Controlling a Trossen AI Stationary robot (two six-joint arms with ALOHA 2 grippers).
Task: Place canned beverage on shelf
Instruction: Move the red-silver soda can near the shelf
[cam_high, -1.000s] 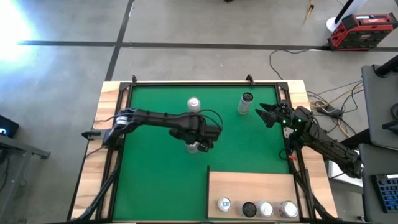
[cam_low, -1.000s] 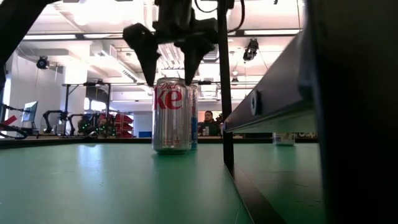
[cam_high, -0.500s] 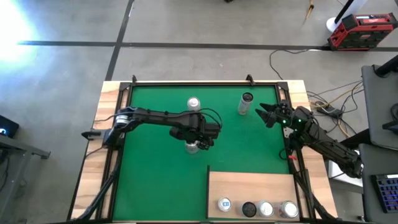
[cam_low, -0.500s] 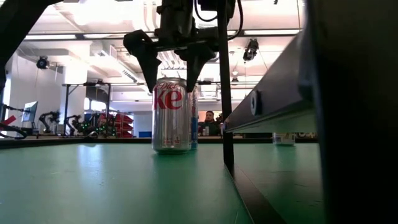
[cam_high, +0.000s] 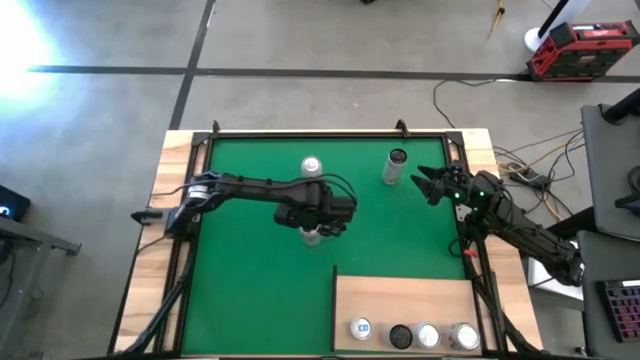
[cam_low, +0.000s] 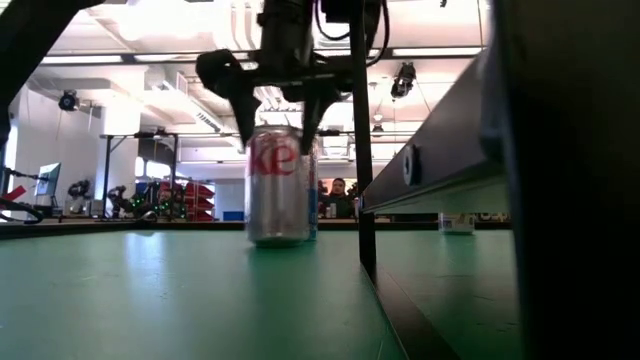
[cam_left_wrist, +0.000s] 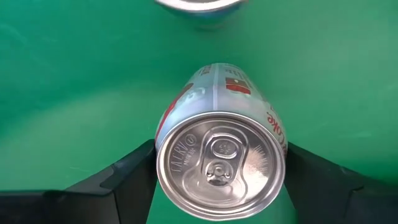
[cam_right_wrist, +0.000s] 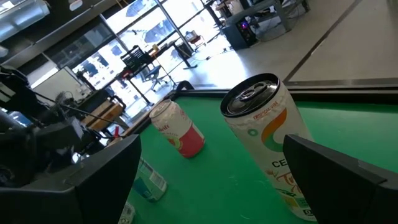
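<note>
Where red "ke" shows on the silver Diet Coke can (cam_low: 277, 185): left gripper (cam_low: 276, 100) fingers (cam_left_wrist: 134, 177) astride, closed on it. Right gripper (cam_high: 424, 183) released near the can marked "CE" (cam_right_wrist: 272, 140).

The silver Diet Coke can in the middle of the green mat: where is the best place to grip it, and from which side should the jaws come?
Grip the silver Diet Coke can on its upper side wall, coming straight down from above. It stands upright, so the round wall offers two opposite sides. The left gripper already straddles its top, jaws either side of the rim.
</note>
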